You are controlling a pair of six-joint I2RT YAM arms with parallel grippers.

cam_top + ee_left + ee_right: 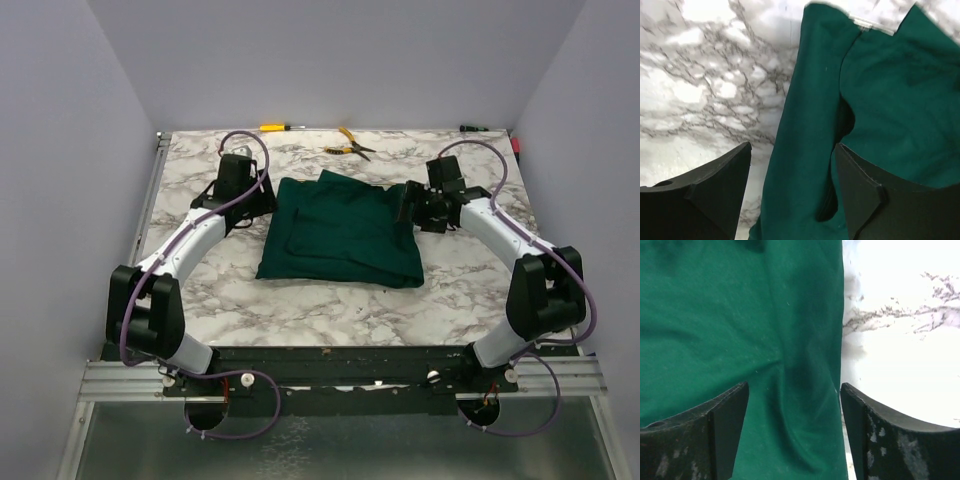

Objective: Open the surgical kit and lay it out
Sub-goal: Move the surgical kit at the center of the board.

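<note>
**Green wrap lies closed between two open claws**

No brand or label can be read. The only candidate is a small pale strip [867,22] at the far edge of the cloth in the left wrist view, and it is too blurred to show any writing.

One dark green cloth wrap [340,232], folded into a rough rectangle, lies in the middle of the white, grey-veined marble-patterned surface [330,310]. Its layers are still folded over, so whatever is inside is hidden.

There are two claws, one at each side of the wrap.
- **Left claw** [266,198]: it is at the wrap's left far corner. In its own camera the left claw [792,147] has its two black fingers spread wide. The wrap's left edge runs between them, with one finger over bare marble and the other over green cloth. It holds nothing.
- **Right claw** [405,206]: it is at the wrap's right edge. Seen from its wrist, the right claw [795,385] also gapes wide across that edge, with one finger over cloth and one over marble, and it grips nothing.

I cannot tell whether either claw's fingertips touch the fabric.

Well apart from the wrap, two tools lie along the far edge of the surface: one yellow-handled screwdriver [280,127] and, to its right, one pair of yellow-handled pliers [350,146].
</note>
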